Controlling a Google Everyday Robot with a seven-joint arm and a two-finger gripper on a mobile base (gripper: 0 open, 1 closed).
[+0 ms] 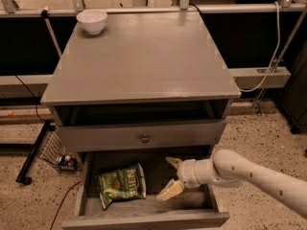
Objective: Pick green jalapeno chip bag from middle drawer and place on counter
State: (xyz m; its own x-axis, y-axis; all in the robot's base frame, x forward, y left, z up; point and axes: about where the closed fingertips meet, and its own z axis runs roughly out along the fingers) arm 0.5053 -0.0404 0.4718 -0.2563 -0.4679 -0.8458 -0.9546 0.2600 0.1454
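Inside middle drawer (144,219): one green jalapeno chip bag (121,183), left side; gripper (171,177) beside it, spread wide, empty. On counter (144,61): one bowl (92,20), back-left corner.

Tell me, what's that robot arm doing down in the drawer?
The robot wants the green chip bag that lies on the floor of the open middle drawer. Its gripper is in the drawer, just to the right of the bag, with its fingers spread open and not touching it. The bag has not been picked up yet. The counter on top, where the bag should go, holds only a white bowl at the back.
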